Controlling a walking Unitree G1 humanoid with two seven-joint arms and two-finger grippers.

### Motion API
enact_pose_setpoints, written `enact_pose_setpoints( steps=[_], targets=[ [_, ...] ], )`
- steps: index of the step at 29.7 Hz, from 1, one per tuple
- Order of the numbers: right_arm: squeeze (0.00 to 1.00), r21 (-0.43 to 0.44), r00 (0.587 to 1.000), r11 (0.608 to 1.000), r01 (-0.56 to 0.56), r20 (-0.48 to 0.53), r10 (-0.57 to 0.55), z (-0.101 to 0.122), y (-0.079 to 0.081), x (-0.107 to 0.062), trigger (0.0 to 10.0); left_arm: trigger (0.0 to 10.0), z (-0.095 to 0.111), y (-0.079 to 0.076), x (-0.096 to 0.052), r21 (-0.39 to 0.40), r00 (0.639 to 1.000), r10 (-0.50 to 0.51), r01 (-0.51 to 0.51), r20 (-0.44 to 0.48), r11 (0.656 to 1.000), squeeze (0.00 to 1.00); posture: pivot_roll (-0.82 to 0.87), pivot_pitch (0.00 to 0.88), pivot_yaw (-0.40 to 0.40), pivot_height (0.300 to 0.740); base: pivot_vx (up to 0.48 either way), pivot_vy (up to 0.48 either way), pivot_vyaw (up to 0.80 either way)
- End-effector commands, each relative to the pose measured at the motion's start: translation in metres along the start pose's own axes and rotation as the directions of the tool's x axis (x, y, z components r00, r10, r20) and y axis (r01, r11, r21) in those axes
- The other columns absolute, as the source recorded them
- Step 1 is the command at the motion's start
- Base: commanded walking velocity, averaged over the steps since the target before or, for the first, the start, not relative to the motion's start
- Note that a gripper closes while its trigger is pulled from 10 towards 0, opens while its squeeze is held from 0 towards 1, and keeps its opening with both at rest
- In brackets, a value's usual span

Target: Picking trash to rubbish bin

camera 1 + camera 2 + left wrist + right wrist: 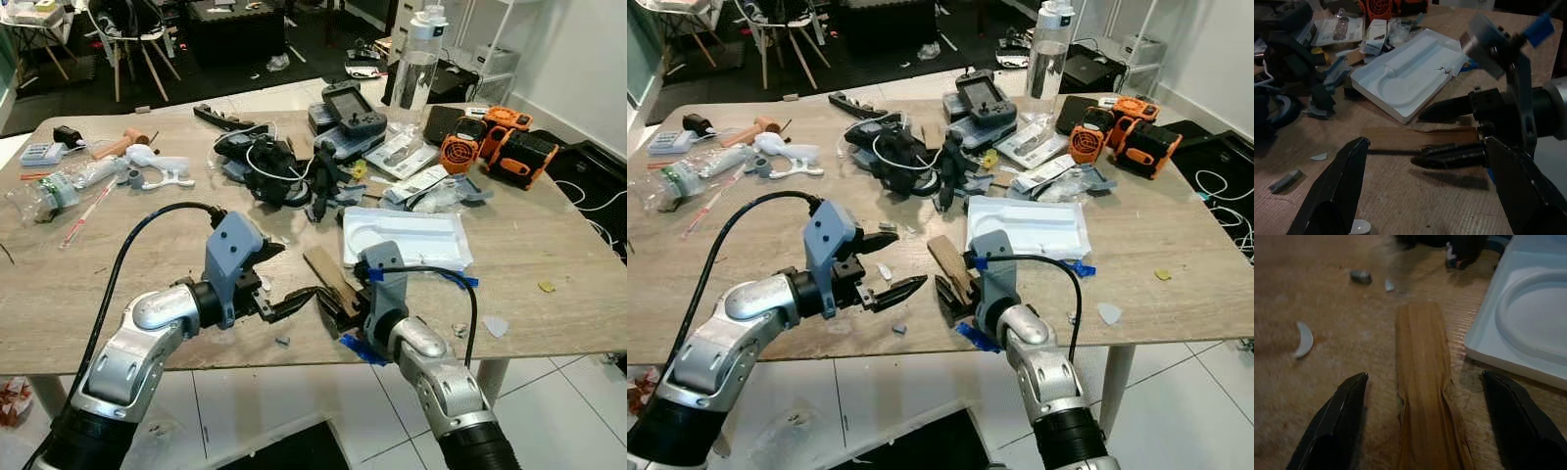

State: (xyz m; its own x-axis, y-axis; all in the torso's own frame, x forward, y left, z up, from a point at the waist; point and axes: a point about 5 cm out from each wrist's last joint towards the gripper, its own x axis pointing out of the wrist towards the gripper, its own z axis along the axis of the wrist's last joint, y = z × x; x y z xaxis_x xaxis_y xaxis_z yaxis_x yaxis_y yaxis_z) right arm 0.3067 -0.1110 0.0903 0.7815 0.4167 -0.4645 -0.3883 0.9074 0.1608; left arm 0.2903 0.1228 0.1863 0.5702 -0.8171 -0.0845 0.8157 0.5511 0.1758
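Nearest the camera: right gripper (1425,423), fingers spread wide and low over the table (549,245), straddling a brown cardboard strip (1422,377) that runs lengthwise between them. Nothing clamped yet. Strip lying flat near the table's front edge, just beside a white moulded plastic tray (404,235), one end creased and slightly raised.

Left gripper (279,284) hovering to the strip's left, fingers likewise parted and holding nothing, tips aimed toward the right gripper.

To do the step well, probably: keep the strip centred between the right fingers, lower until the tips brush the wood, close across the narrow width at the creased end where an edge stands up, and steer clear of the tray rim. Flat card likely to slide rather than lift, so a shallow scooping angle would help.

Small white scraps (1303,339) nearby also look like trash to collect. Rubbish bin whereabouts unknown from these views.

No brand or label legible; printed leaflets (402,152) farther back too small to read.
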Motion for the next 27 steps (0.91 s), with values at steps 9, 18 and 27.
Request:
enact_pose_setpoints(
  steps=[9,18,27],
  targets=[
    [0.00,-0.276,0.956,0.956,0.097,-0.242,-0.167,-0.027,-0.019,-0.005,10.0,10.0,-0.002,-0.001,-0.002,0.011,1.000,-0.008,0.009,-0.024,1.000,0.00,0.00,0.132,0.075,0.740,0.000,0.000,0.00],
    [0.00,-0.388,0.945,0.918,0.084,-0.262,-0.197,-0.022,-0.022,-0.009,10.0,10.0,-0.001,0.000,-0.002,0.016,1.000,-0.011,0.012,-0.022,1.000,0.00,0.00,0.135,0.077,0.740,0.000,0.000,0.00],
    [0.00,-0.193,0.949,0.978,0.083,-0.284,-0.137,-0.033,-0.014,-0.006,10.0,10.0,-0.001,-0.002,0.000,0.017,0.999,-0.023,0.024,-0.024,1.000,0.00,0.00,0.139,0.080,0.740,0.000,0.000,0.00]
  ],
)
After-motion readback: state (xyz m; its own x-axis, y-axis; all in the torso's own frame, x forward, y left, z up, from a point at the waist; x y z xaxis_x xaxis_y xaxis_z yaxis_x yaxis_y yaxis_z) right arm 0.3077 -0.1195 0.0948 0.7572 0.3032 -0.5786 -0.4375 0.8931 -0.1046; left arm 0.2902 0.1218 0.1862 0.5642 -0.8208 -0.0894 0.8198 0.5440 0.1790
